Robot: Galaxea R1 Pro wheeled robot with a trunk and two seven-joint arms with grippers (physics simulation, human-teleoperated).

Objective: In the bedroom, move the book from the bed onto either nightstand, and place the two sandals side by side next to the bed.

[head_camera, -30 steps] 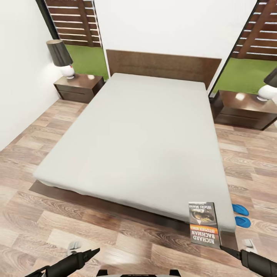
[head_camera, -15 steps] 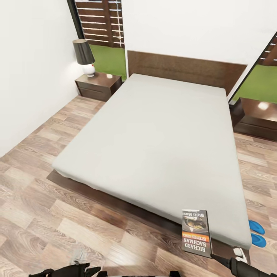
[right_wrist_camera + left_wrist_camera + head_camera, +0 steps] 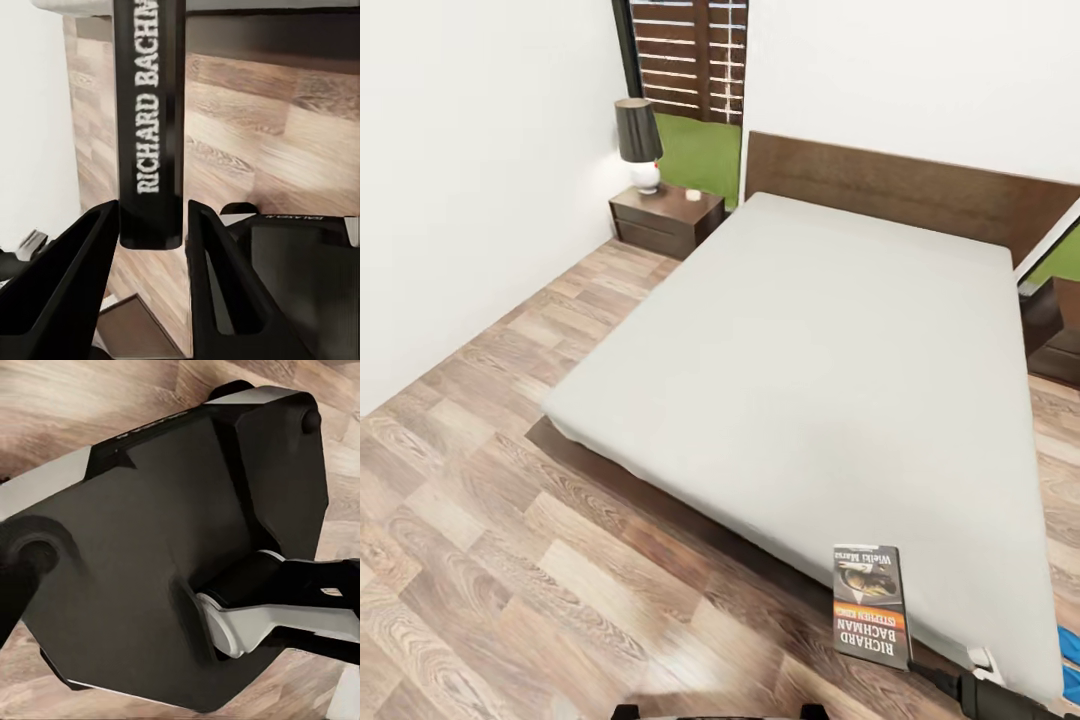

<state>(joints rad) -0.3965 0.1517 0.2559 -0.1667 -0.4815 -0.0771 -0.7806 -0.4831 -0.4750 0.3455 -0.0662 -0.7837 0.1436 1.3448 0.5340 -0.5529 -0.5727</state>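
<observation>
Book: clamped by spine end in right tool, clear of bed; thin grip, slip risk en route to nightstand; left tool state indeterminable

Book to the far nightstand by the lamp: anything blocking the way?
The bed lies between the held book and that nightstand; the bare wood floor alongside it looks open. A lamp occupies part of the nightstand's top.

A table lamp with a dark shade and white base stands upright on the far bedside cabinet. A small pale object sits beside it, too small to identify.
</observation>
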